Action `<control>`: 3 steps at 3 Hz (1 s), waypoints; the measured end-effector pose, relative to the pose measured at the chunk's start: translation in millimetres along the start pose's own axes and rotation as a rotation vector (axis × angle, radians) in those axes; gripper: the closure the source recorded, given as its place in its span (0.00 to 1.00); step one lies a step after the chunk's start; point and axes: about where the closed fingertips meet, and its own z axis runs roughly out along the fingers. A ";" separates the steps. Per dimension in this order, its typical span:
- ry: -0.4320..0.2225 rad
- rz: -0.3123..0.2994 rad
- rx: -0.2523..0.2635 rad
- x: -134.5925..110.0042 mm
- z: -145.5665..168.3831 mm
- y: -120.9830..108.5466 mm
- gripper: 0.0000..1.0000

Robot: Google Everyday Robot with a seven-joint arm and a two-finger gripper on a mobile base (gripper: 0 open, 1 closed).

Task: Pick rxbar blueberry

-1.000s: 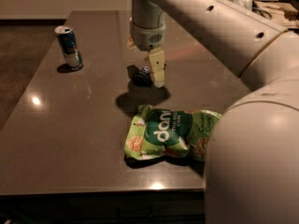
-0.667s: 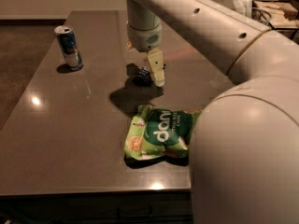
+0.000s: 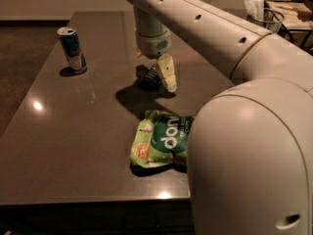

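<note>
- One relation decides the coming move: the rxbar blueberry (image 3: 148, 78) lies right at the tip of the gripper (image 3: 157, 75), just to the camera's left of the gripper's cream-coloured end and partly hidden by it.
- The gripper hangs straight down from the arm over the middle of the dark table (image 3: 73, 131), low enough that its tip looks level with the bar. I cannot tell if it touches the bar or the tabletop.
- Only a small dark-blue patch of the bar's wrapper shows, so which way its long axis runs cannot be told.
- The gripper is open and has hold of nothing; the bar looks to be resting on the table, not lifted.
- The green chips bag (image 3: 161, 143) lies nearer the camera, apart from the bar; the blue-and-silver drink can (image 3: 72, 49) stands well off to the left. Neither seems to crowd the grasp.
</note>
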 end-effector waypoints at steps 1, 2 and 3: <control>0.000 -0.017 -0.017 3.1 6.1 1.2 0.01; -0.004 -0.030 -0.034 3.0 7.7 1.2 0.19; -0.027 -0.029 -0.024 3.2 -2.1 1.9 0.51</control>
